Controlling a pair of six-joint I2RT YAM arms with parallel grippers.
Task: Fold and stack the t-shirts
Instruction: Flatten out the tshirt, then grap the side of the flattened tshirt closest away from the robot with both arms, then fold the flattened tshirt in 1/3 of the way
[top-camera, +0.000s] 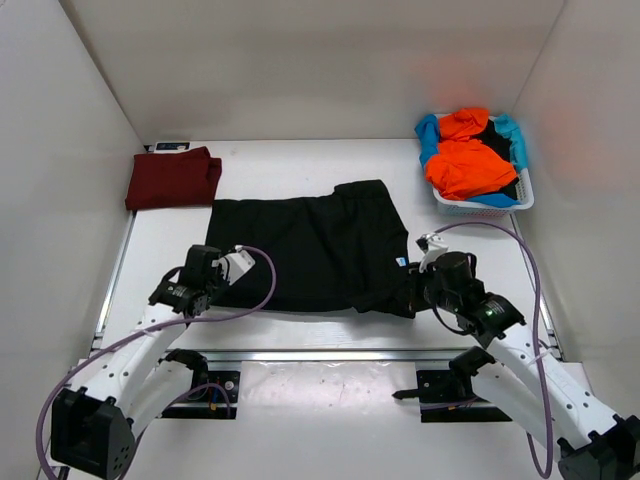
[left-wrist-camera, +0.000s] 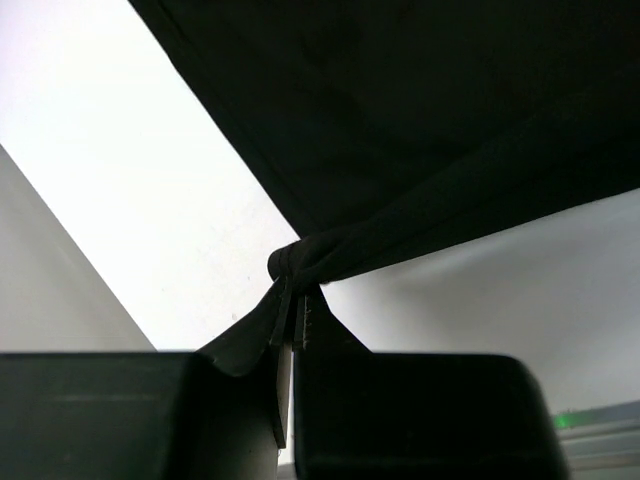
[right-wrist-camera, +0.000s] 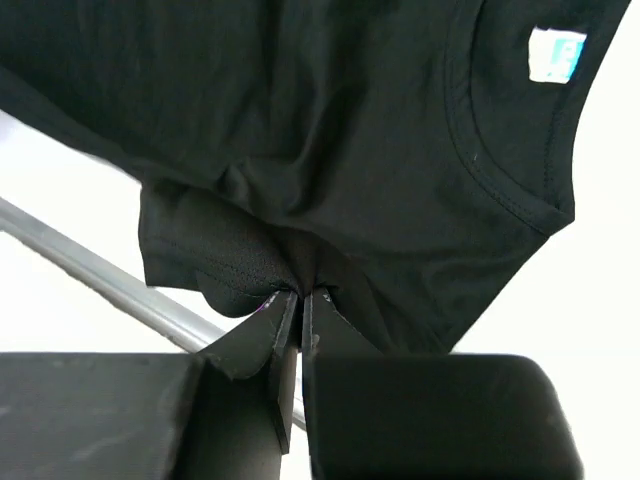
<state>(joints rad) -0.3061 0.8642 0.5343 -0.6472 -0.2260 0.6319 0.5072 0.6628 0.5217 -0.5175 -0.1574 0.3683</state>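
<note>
At about ten o'clock on the table (top-camera: 300, 165), seen from above, we find one dark red t-shirt (top-camera: 173, 178) folded into a neat rectangle, so we judge the first garment done. In the middle lies the black t-shirt (top-camera: 310, 250), spread wide and mostly flat, not yet folded; this looks to us like the one in hand. At two o'clock the white lattice basket (top-camera: 478, 206) holds a heap of orange t-shirts (top-camera: 465, 165) and light blue cloth (top-camera: 428, 135), with some black among them, so we reckon most of the job remains. The left gripper (left-wrist-camera: 295, 300) sits at the shirt's seven o'clock corner, its jaws nearly together and pinched on a bunched bit of the black hem, which pulls taut up from the tips. The right gripper (right-wrist-camera: 300, 298) sits at the four o'clock end, by the collar and its small blue label (right-wrist-camera: 556, 52); its jaws are pressed tight on a gathered fold of the same shirt, near what seems to be a sleeve. Both arms thus grip the near edge, well apart from one another.
</note>
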